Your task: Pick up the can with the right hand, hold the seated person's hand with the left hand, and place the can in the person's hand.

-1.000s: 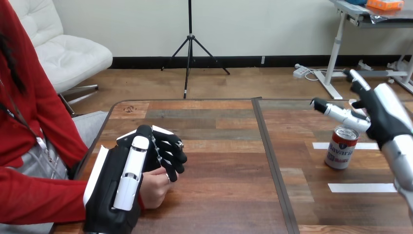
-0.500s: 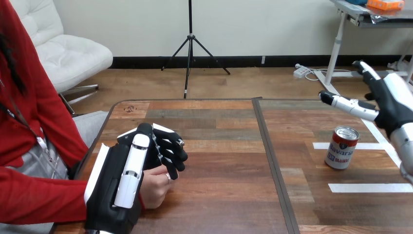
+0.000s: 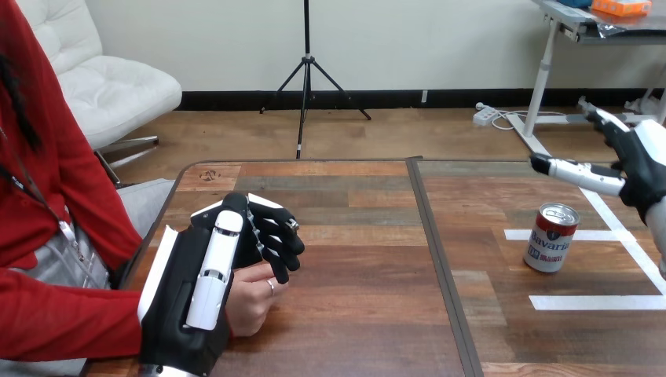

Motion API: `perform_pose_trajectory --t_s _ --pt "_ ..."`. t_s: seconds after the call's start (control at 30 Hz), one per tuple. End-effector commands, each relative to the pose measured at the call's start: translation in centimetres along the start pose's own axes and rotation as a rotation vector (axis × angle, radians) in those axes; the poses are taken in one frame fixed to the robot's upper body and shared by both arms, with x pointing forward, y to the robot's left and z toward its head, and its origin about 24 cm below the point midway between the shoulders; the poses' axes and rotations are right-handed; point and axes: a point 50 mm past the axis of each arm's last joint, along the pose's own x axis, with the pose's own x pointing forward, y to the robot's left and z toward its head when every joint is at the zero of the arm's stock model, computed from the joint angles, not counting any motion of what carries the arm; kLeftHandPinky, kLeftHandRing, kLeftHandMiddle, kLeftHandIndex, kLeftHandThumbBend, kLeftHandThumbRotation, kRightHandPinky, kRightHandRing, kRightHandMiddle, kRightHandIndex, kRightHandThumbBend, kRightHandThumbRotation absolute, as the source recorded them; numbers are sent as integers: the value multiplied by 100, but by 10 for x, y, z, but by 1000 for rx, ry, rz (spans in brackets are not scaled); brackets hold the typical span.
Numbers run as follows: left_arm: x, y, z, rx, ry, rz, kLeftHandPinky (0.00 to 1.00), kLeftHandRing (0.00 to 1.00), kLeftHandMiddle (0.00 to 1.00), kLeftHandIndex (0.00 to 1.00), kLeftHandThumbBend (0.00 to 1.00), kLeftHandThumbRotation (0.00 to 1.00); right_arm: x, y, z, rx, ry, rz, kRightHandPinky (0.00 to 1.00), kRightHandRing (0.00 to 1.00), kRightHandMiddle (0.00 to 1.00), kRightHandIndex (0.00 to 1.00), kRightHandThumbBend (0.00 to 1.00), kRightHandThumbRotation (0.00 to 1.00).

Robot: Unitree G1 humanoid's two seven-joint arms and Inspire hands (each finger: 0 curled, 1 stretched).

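Left hand point(image 3: 196, 294) is curled above the person's hand point(image 3: 251, 302); right hand point(image 3: 638, 169), fingers spread, hovers apart from the upright can point(image 3: 551, 237).

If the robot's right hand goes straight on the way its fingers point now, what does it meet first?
Probably nothing: the right hand points toward the view's left, higher than the can, so it would likely pass over it and on above the table. Depth is hard to judge.
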Motion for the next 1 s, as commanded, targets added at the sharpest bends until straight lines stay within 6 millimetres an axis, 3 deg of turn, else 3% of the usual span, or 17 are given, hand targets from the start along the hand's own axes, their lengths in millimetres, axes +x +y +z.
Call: perform_pose_trajectory --t_s 0.0,0.97 --pt "12 -1 5 -20 -63 3 25 35 41 42 18 100 9 -14 18 -15 -34 -36 78 91 91 91 100 66" --pt "11 0 6 -10 -63 4 25 35 41 42 18 100 10 1 15 -101 26 68 71 87 88 86 100 57"
